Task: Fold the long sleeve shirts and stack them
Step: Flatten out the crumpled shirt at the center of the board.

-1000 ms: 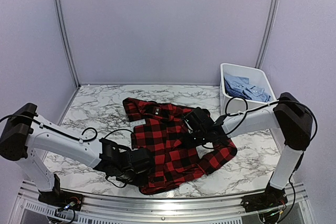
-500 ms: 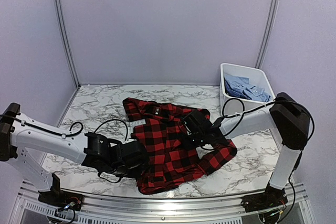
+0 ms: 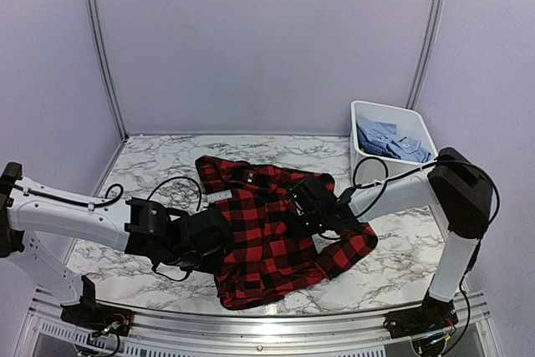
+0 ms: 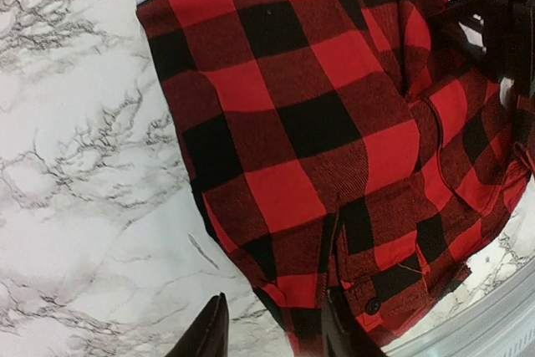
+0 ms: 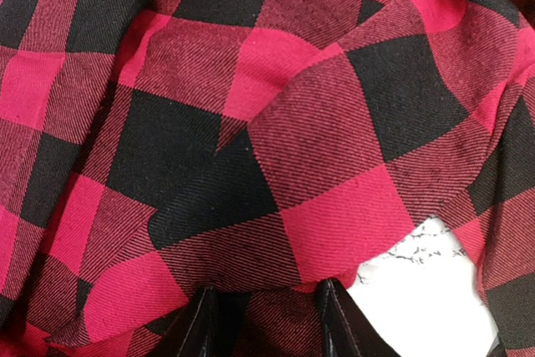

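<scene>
The red-and-black flannel shirt lies rumpled on the tabletop; the left claw, jaws apart, straddles its left edge; the right claw, jaws likewise apart, rests on its right half.

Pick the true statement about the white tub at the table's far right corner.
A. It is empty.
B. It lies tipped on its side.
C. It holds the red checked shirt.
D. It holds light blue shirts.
D: the top view shows light blue shirts inside the upright white tub, while the red checked shirt lies outside it.
</scene>
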You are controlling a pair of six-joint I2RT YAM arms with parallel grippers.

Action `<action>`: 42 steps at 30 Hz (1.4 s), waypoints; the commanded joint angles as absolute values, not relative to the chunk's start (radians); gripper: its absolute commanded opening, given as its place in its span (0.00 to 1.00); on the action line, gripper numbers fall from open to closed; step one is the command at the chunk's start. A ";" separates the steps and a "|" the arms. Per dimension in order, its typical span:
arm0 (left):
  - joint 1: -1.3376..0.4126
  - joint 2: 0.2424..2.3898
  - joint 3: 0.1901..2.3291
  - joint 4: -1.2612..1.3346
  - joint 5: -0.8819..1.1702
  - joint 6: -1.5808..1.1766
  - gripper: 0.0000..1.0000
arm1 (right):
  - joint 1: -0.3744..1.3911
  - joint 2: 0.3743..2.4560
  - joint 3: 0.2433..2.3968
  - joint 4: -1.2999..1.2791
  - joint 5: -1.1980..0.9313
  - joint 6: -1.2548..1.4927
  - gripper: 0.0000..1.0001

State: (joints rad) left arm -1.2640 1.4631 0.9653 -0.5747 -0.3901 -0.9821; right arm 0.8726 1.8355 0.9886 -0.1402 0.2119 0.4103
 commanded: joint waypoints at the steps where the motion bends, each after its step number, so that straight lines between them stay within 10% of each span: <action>1: -1.315 1.546 1.004 -0.590 -0.323 -0.942 0.44 | 0.886 1.879 0.992 -0.163 0.199 0.419 0.40; 16: -1.349 1.696 1.012 -0.546 -0.257 -0.944 0.36 | 0.886 1.883 0.994 -0.163 0.201 0.415 0.40; 24: -1.344 1.670 0.998 -0.547 -0.320 -0.963 0.00 | 0.886 1.885 0.997 -0.167 0.201 0.414 0.39; 42: -0.887 1.326 1.017 -0.678 -0.703 -0.878 0.00 | 0.886 1.888 0.982 -0.167 0.182 0.408 0.39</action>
State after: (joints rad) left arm -1.0267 1.3659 0.9970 -0.6308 -0.6102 -0.9783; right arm 0.8768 1.8462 0.9905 -0.1188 0.2245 0.4095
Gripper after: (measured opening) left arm 0.020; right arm 0.395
